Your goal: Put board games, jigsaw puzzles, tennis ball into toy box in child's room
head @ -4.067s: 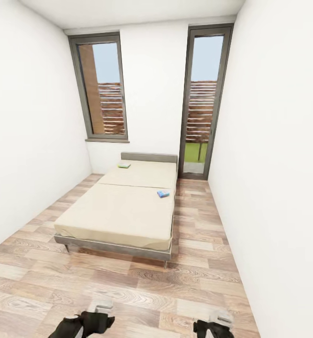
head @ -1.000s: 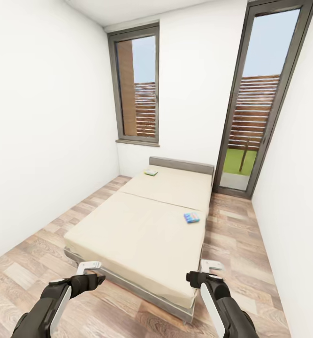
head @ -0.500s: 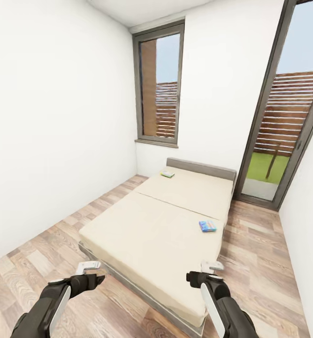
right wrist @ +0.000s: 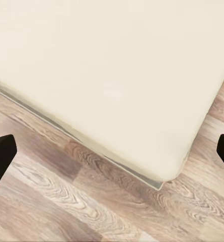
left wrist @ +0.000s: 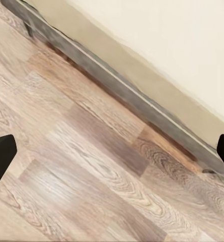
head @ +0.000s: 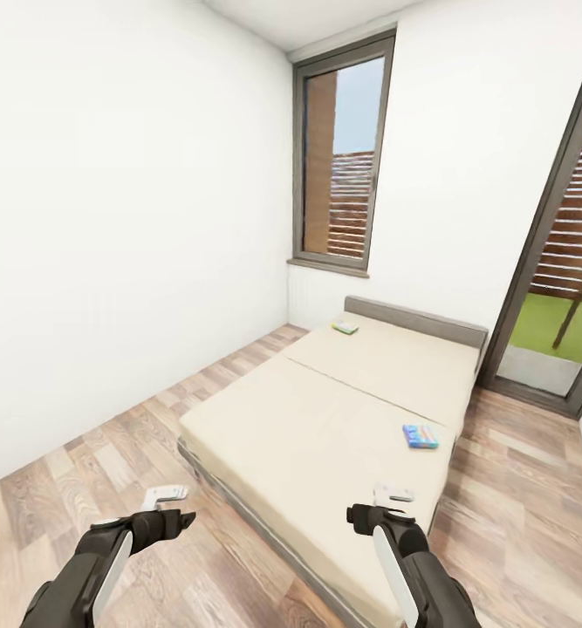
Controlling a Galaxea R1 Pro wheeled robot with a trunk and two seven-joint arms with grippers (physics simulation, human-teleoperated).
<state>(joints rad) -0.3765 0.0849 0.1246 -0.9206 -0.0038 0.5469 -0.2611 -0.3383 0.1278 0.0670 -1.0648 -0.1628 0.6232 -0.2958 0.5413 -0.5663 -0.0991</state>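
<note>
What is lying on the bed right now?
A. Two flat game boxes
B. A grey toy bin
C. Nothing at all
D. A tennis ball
A. In the head view, the beige bed has two small flat boxes on it: a blue game box near its right edge and a green game box up by the headboard; both are too small to read.

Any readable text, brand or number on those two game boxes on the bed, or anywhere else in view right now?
Nothing can be read.
Blue board game near the bed's right edge: colourful print, too small and blurred to read.
Green-and-white board game near the headboard: print too small to read.
Walls, window, floor and both wrist views: no text or signs visible.
</note>
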